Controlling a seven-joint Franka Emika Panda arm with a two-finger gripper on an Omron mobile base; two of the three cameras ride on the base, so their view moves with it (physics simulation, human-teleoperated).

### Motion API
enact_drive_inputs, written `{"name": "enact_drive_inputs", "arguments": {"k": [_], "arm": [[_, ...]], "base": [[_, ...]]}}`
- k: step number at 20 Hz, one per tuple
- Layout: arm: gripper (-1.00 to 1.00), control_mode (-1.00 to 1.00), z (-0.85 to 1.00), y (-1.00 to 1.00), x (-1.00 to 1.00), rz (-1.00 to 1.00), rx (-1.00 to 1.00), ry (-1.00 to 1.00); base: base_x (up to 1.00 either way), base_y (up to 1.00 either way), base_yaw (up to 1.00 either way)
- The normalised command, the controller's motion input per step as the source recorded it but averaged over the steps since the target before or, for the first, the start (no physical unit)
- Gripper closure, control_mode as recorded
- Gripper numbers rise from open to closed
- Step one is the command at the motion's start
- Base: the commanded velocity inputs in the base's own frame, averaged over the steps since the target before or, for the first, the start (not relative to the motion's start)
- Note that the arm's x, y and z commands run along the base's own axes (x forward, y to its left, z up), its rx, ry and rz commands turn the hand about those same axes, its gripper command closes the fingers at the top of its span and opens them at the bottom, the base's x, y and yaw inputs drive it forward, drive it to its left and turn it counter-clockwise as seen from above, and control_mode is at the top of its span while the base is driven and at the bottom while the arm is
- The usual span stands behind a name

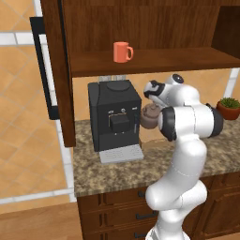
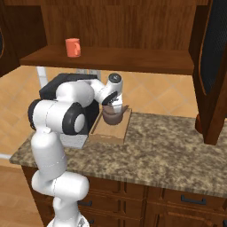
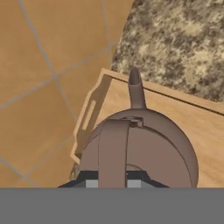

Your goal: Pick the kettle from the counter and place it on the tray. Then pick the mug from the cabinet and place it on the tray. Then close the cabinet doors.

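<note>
The brown-grey kettle (image 2: pixel 113 117) sits low over the light-wood tray (image 2: pixel 116 131) on the granite counter (image 2: pixel 177 146); whether it touches the tray I cannot tell. My gripper (image 2: pixel 111 103) is shut on its arched handle from above. In the hand view the kettle (image 3: pixel 144 148) has its spout toward the tray's far rim (image 3: pixel 183 98), with the gripper (image 3: pixel 113 183) clamped on the handle. From the left base view the kettle (image 1: pixel 149 117) hangs beside the coffee machine. The orange-red mug (image 1: pixel 123 52) stands on the cabinet shelf (image 1: pixel 159 63). Both cabinet doors (image 1: pixel 58 70) stand open.
A large black coffee machine (image 1: pixel 115 117) stands on the counter just left of the tray. A potted plant (image 1: pixel 228 107) is at the counter's far right. The open right door (image 2: pixel 213 66) juts out over the counter. Dark drawers (image 1: pixel 117 213) lie below.
</note>
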Motion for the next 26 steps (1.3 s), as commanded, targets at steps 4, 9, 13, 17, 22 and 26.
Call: {"name": "enact_drive_inputs", "arguments": {"k": [4, 9, 13, 17, 22, 26], "arm": [[1.00, -1.00, -0.11, -0.03, 0.17, 0.00, 0.01, 0.00], [1.00, -1.00, -0.18, 0.00, 0.12, 0.00, 0.01, 0.00], [1.00, -1.00, -0.25, 0.00, 0.05, 0.00, 0.02, 0.00], [-1.00, -1.00, -0.17, 0.00, 0.00, 0.00, 0.01, 0.00], [-1.00, -1.00, -0.01, -0.02, 0.00, 0.00, 0.02, 0.00], [-1.00, -1.00, 0.00, -0.02, 0.00, 0.00, 0.02, -0.01]], "base": [[0.00, 0.00, 0.00], [0.00, 0.00, 0.00], [0.00, 0.00, 0.00], [0.00, 0.00, 0.00], [0.00, 0.00, 0.00], [0.00, 0.00, 0.00]]}}
